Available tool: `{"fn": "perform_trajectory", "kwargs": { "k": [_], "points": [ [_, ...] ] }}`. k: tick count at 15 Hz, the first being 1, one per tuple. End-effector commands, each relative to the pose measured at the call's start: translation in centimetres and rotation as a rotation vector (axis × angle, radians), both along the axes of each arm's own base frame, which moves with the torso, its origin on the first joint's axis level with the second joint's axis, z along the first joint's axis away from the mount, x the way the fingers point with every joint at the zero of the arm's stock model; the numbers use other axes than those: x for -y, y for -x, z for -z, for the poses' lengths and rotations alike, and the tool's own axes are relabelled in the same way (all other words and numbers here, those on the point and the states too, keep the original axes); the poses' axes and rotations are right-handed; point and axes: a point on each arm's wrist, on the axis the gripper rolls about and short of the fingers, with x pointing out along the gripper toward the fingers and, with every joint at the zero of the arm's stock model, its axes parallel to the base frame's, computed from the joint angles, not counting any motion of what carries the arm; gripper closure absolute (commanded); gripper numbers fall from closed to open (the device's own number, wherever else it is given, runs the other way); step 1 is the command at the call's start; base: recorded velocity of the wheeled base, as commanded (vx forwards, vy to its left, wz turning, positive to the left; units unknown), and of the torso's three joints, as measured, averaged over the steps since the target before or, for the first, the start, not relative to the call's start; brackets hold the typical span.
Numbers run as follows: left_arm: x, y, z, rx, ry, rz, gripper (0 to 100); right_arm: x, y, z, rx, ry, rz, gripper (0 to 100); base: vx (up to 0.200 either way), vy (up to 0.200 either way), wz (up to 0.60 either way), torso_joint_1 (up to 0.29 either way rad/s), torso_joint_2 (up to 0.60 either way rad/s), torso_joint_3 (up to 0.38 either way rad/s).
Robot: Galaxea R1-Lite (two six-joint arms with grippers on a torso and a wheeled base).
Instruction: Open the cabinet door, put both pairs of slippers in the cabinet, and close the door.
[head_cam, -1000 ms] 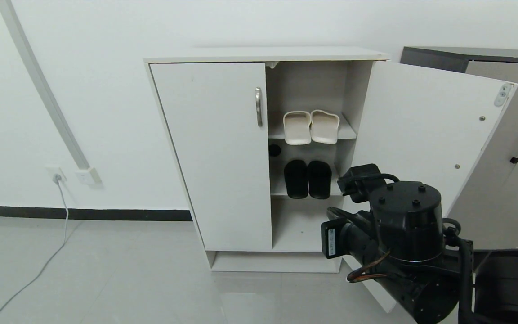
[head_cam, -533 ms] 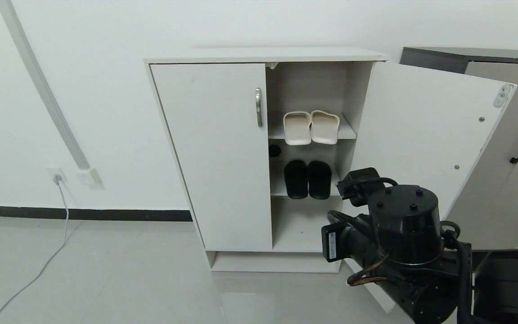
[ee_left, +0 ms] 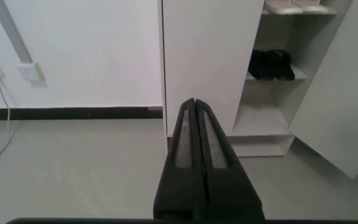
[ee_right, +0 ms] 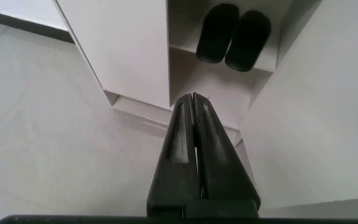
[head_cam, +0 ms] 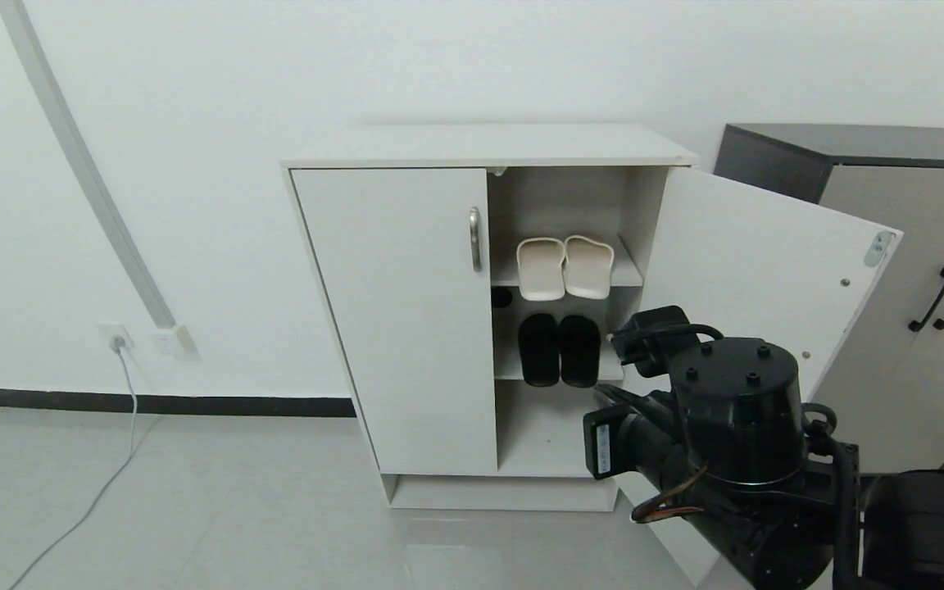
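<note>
The white cabinet [head_cam: 406, 328] stands against the wall with its left door shut and its right door [head_cam: 751, 279] swung wide open. A white pair of slippers [head_cam: 564, 266] lies on the upper shelf and a black pair [head_cam: 559, 349] on the shelf below. My right arm [head_cam: 726, 426] is low, in front of the open door. My right gripper [ee_right: 194, 102] is shut and empty, above the floor before the bottom shelf, with the black slippers [ee_right: 235, 40] beyond it. My left gripper [ee_left: 194, 102] is shut and empty, facing the shut left door [ee_left: 197, 56].
A grey cabinet [head_cam: 914, 270] with black handles stands right behind the open door. A wall socket with a cable [head_cam: 115, 340] and a slanted conduit [head_cam: 87, 176] are at the left. Bare tiled floor [head_cam: 193, 508] stretches in front and to the left.
The whole head picture has shifted: the cabinet now sits lower and looks a bit smaller, so the camera moved. Slippers and doors stand as before.
</note>
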Motion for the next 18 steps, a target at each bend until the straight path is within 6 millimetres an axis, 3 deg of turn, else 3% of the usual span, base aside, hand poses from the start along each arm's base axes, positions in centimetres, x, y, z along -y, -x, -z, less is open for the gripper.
{"fn": "perform_trajectory", "kwargs": {
  "k": [1, 18],
  "points": [
    [0.00, -0.01, 0.01, -0.002, 0.001, 0.000, 100, 0.01, 0.03, -0.08, 0.001, -0.002, -0.002, 100, 0.000, 0.000, 0.00, 0.110, -0.46, -0.349],
    [0.00, -0.01, 0.01, -0.002, 0.001, 0.000, 100, 0.01, 0.05, 0.15, -0.006, 0.004, -0.009, 100, 0.000, 0.000, 0.00, 0.179, -0.50, -0.324]
  ]
}}
